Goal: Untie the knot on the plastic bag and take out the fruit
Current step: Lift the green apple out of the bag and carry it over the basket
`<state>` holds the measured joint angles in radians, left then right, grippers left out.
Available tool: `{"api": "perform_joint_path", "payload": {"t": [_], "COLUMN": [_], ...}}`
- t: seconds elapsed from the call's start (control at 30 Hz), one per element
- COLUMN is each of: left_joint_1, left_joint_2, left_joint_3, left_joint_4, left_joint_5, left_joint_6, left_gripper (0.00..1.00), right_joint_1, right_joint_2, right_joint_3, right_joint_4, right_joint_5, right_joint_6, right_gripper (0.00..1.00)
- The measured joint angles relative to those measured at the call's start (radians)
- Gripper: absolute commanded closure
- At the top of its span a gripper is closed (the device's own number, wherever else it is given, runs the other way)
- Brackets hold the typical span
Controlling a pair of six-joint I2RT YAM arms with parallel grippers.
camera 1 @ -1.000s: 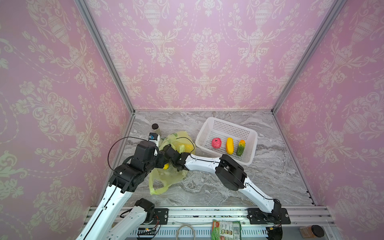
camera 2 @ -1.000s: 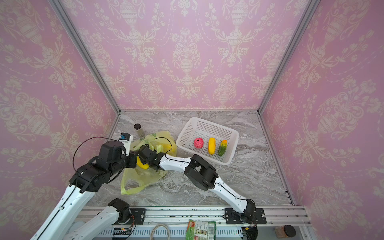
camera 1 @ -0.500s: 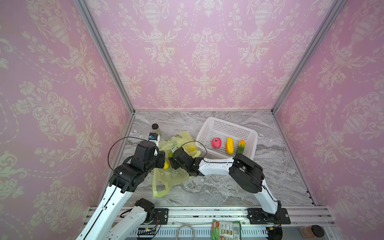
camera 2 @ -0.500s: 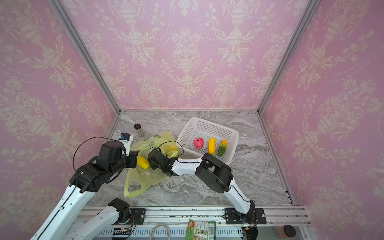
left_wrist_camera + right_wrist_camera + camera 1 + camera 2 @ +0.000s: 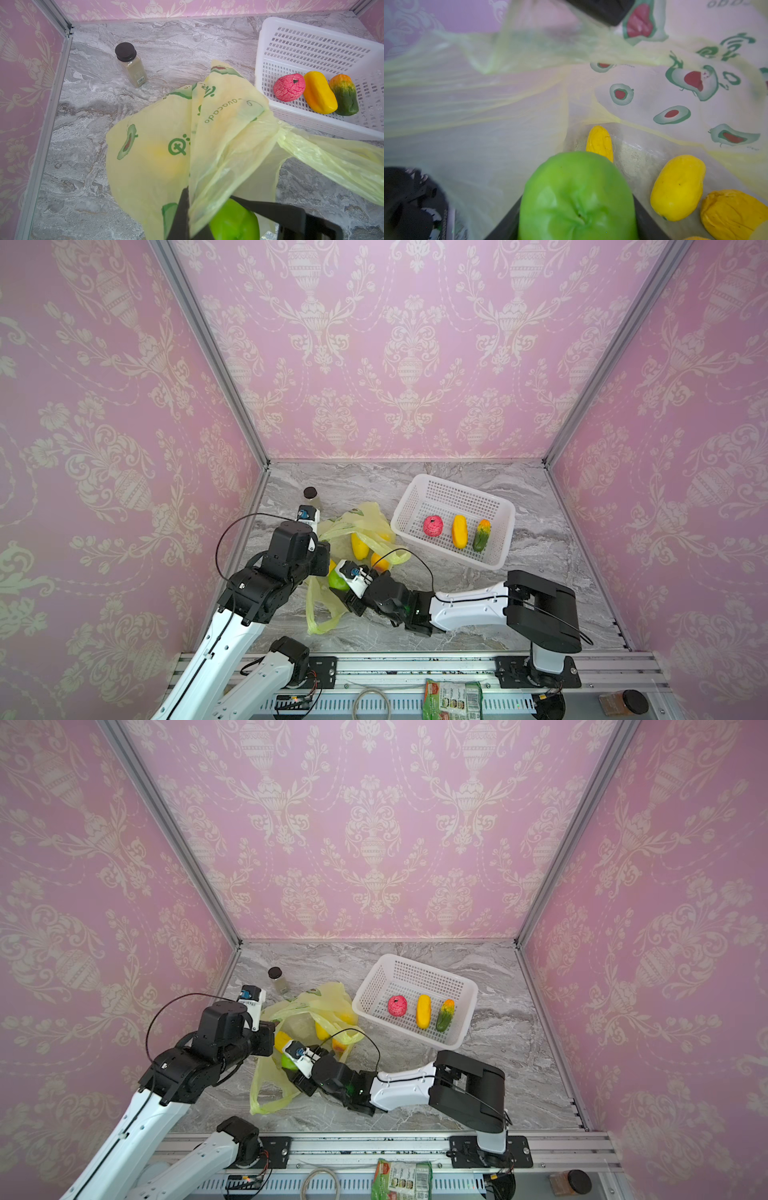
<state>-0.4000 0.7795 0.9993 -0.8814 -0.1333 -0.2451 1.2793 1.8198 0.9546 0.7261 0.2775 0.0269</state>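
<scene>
Green fruit (image 5: 577, 187) was clamped in the part-spread right claw (image 5: 577, 218) at the mouth of the plastic bag (image 5: 162, 145), left near on the bench (image 5: 540, 539), its rim pinched by the closed left claw (image 5: 185, 209). Slow withdrawal, clear of film, was judged best.

Frame edge crops green pepper (image 5: 577, 197); plastic bag (image 5: 488, 93) blurred near lens.
</scene>
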Motion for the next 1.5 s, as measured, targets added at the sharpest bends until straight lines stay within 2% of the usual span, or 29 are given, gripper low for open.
{"api": "perform_joint_path", "payload": {"t": [0.3,0.43,0.57,0.67,0.83,1.0,1.13,1.3,1.5], "left_joint_1": [0.000,0.000,0.000,0.000,0.000,0.000,0.000,0.000,0.000], "left_joint_2": [0.000,0.000,0.000,0.001,0.001,0.001,0.001,0.001,0.002], "left_joint_3": [0.000,0.000,0.000,0.000,0.000,0.000,0.000,0.000,0.000], "left_joint_4": [0.000,0.000,0.000,0.000,0.000,0.000,0.000,0.000,0.000], "left_joint_5": [0.000,0.000,0.000,0.000,0.000,0.000,0.000,0.000,0.000], "left_joint_6": [0.000,0.000,0.000,0.000,0.000,0.000,0.000,0.000,0.000], "left_gripper": [1.00,1.00,1.00,1.00,1.00,1.00,1.00,1.00,1.00], "right_joint_1": [0.005,0.003,-0.023,-0.102,-0.359,-0.555,-0.662,-0.735,-0.784], "right_joint_2": [-0.307,-0.473,-0.600,-0.680,-0.757,-0.747,-0.645,-0.452,-0.268], "right_joint_3": [-0.208,-0.304,-0.354,-0.378,-0.383,-0.385,-0.358,-0.247,-0.133], "right_joint_4": [0.120,0.152,0.143,0.093,-0.092,-0.260,-0.368,-0.493,-0.563], "right_joint_5": [0.018,0.089,0.187,0.264,0.343,0.341,0.302,0.240,0.179], "right_joint_6": [-0.039,-0.039,-0.038,-0.002,0.183,0.362,0.475,0.569,0.623], "right_gripper": [0.77,0.82,0.83,0.83,0.83,0.83,0.85,0.90,0.94]}}
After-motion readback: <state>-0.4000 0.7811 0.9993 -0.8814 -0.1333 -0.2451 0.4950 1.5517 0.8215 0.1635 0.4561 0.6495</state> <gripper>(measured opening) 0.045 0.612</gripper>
